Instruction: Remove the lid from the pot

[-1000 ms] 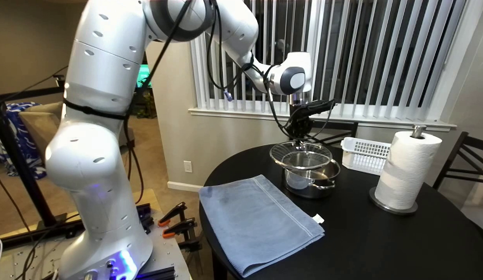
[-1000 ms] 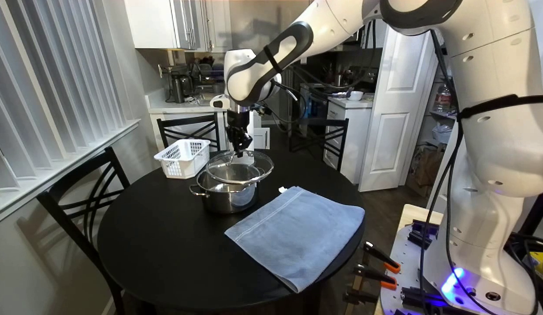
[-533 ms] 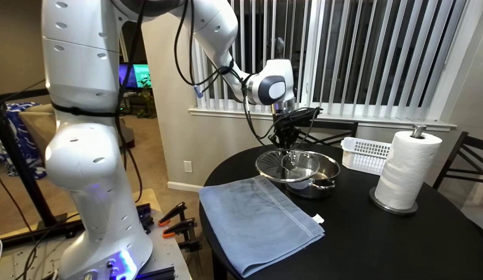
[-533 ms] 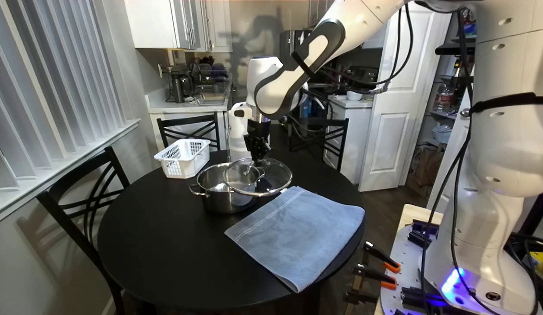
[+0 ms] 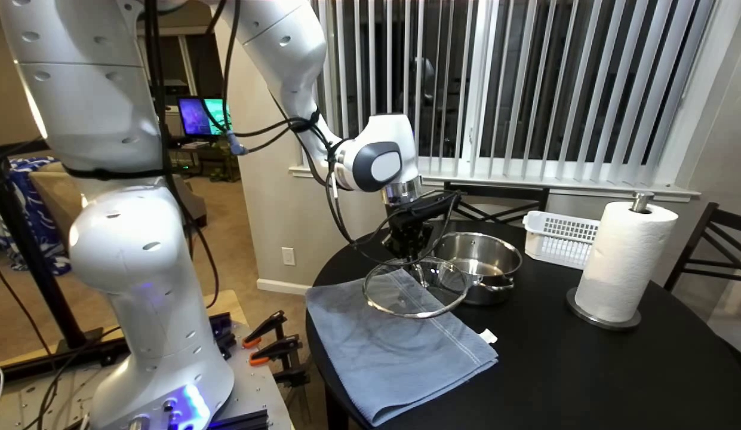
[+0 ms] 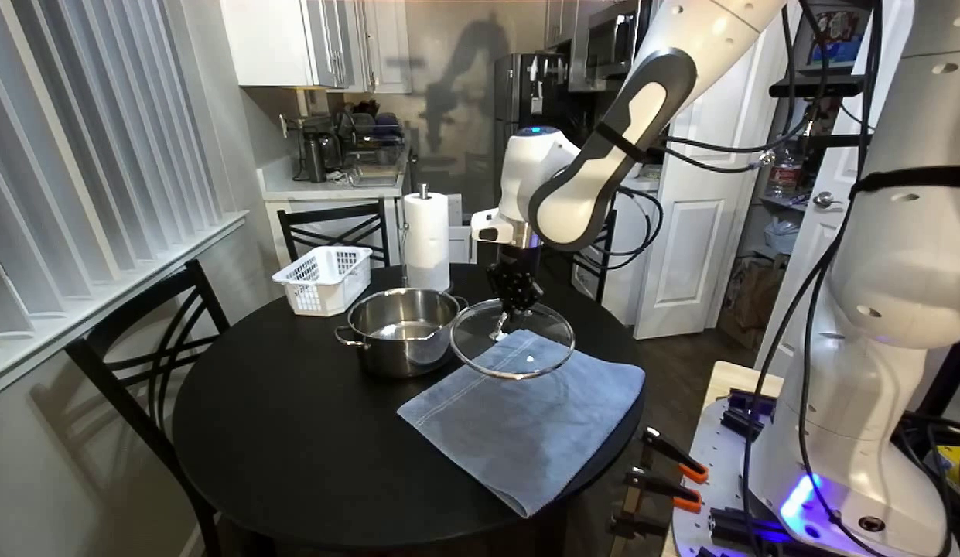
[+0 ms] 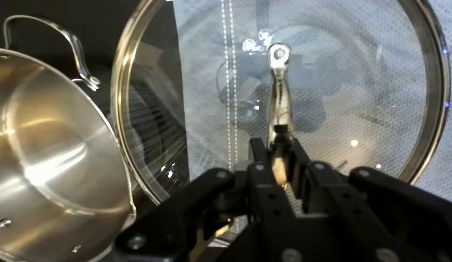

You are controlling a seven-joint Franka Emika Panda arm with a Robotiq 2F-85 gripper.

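Observation:
The lid is a clear glass disc with a metal rim; it shows in both exterior views [image 5: 394,295] [image 6: 518,352]. My gripper [image 5: 413,255] is shut on the lid's arched metal handle, which runs between the fingers in the wrist view [image 7: 279,148]. The lid hangs slightly tilted above the folded blue cloth [image 5: 400,364], apart from it. The shiny steel pot [image 5: 492,292] stands uncovered beside the lid, as also seen in an exterior view [image 6: 406,357]. In the wrist view the pot's bare inside [image 7: 54,138] shows at the left, close to the lid's rim.
A white slatted basket [image 5: 558,242] and a paper towel roll [image 5: 624,263] stand beyond the pot on the round black table [image 5: 561,370]. Dark chairs [image 6: 155,363] stand around it. Loose cables hang along the arm.
My gripper has carried the lid from over the pot sideways and down to over the blue cloth, towards the robot's base. The pot and cloth have stayed in place.

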